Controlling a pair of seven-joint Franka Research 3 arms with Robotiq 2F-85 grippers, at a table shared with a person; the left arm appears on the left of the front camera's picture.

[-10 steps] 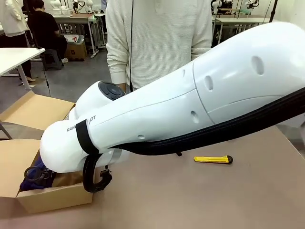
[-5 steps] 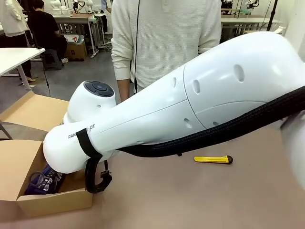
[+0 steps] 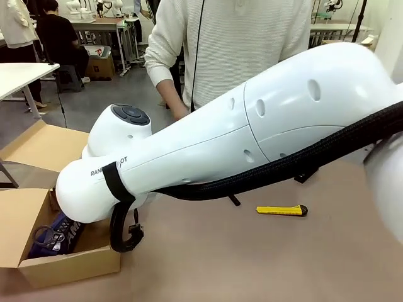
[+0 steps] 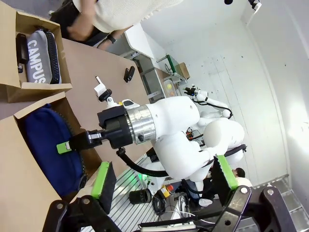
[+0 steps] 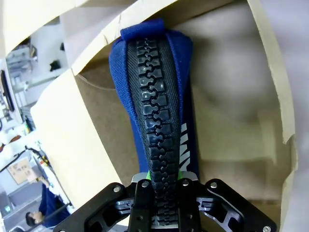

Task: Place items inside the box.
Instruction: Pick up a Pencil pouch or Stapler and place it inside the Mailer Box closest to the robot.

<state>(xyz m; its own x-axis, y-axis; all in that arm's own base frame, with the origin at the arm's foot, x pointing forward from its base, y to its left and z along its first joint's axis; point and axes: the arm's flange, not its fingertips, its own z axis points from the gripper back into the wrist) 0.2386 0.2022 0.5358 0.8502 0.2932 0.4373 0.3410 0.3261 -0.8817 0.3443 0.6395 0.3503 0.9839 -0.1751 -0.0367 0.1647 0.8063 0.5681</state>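
Front, left wrist and right wrist views. The right arm reaches across the brown worktop from the robot's right to the open cardboard box at the near left corner. The right jaws are pressed onto 1 end of the navy pencil case, pinching it along its coarse black zipper. The case slants down inside the box, with its free end toward a far inner corner. Whether that end rests on the box floor cannot be told. From the front, the case shows below the box rim, beneath the arm's wrist.

The left jaws stand spread and hold nothing, their 2 green pads well apart. Beyond them lie the navy case and, in a neighbouring cardboard compartment, the grey pencil case lettered "CAMPUS".

The yellow utility knife lies flat on the worktop, well apart from the box, on the robot's right. A person in a white ribbed sweater stands at the far side.
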